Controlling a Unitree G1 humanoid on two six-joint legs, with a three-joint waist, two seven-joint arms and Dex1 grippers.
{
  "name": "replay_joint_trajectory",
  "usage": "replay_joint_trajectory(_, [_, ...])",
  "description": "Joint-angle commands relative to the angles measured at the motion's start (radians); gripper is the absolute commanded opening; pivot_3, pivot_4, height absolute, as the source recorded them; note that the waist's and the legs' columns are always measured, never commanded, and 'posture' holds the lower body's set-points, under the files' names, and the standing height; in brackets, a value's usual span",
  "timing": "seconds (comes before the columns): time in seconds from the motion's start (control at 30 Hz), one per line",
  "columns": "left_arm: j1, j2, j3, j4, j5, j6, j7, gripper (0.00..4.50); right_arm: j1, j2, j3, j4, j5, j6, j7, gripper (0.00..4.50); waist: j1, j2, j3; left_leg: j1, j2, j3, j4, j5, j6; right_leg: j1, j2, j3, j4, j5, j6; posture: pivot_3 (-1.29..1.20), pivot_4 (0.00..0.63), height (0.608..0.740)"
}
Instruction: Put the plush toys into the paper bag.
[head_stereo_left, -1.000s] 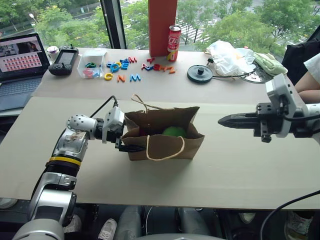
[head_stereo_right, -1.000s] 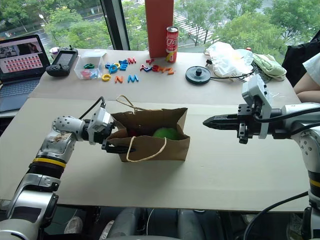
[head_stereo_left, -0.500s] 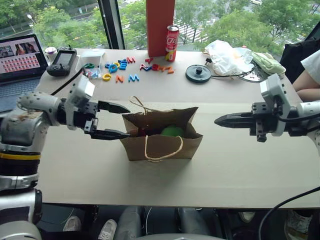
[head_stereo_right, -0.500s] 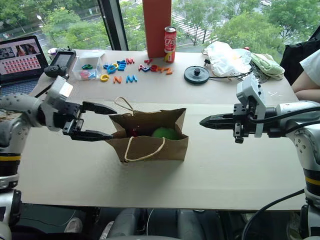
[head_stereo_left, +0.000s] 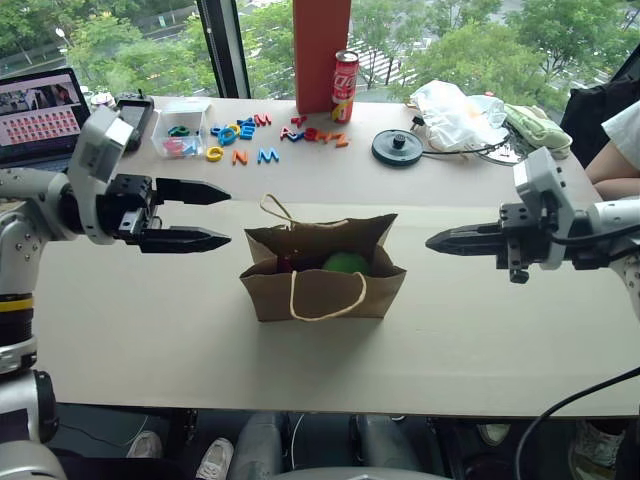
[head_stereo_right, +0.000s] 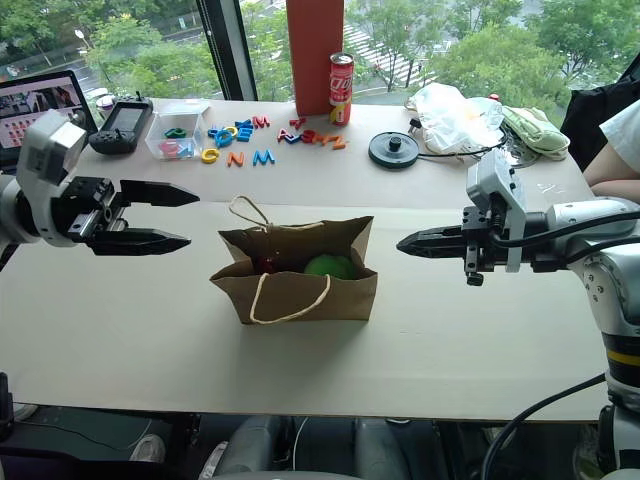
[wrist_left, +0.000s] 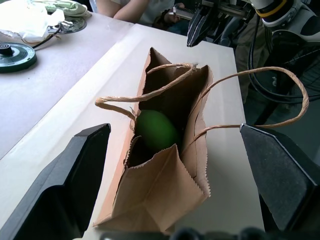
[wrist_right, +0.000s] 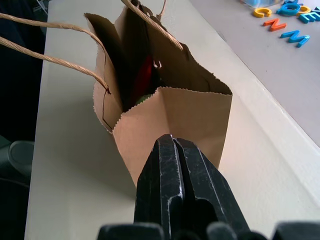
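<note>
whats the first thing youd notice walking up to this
A brown paper bag stands open mid-table with a green plush and a red one inside. Two claws flank it, apart from it: left claw open, right claw shut. Colourful letters lie behind.

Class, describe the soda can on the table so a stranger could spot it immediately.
Start at the tall orange-red pillar by the window at the far edge of the table. The red cylindrical metal soda can stands upright just beside its base. Unlike the flat colourful plastic letters nearby, it is upright.

Beige table (head_stereo_left: 480, 350) by window (head_stereo_left: 450, 40) (green trees outside).
</note>
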Motion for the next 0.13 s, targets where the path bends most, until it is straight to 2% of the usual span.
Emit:
replay_joint_trajectory(0.03, [-0.009, 0.001, 0.014, -0.012, 0.004, -0.041, 0.003, 4.47, -0.018, 0.004, -0.002, -0.001, -0.007, -0.027, 0.007, 0.00, 0.000, 0.000, 0.000, 0.000, 0.000, 0.000, 0.000, 0.000, 0.000, 0.000, 0.000, 0.000, 0.000, 0.000, 0.000, 0.00, 0.150, 0.739])
replay_joint_trajectory(0.13, [-0.002, 0.003, 0.006, -0.010, 0.011, -0.057, -0.003, 4.47, -0.020, 0.004, 0.005, 0.002, -0.010, -0.028, 0.009, 0.00, 0.000, 0.000, 0.000, 0.000, 0.000, 0.000, 0.000, 0.000, 0.000, 0.000, 0.000, 0.000, 0.000, 0.000, 0.000, 0.00, 0.150, 0.739])
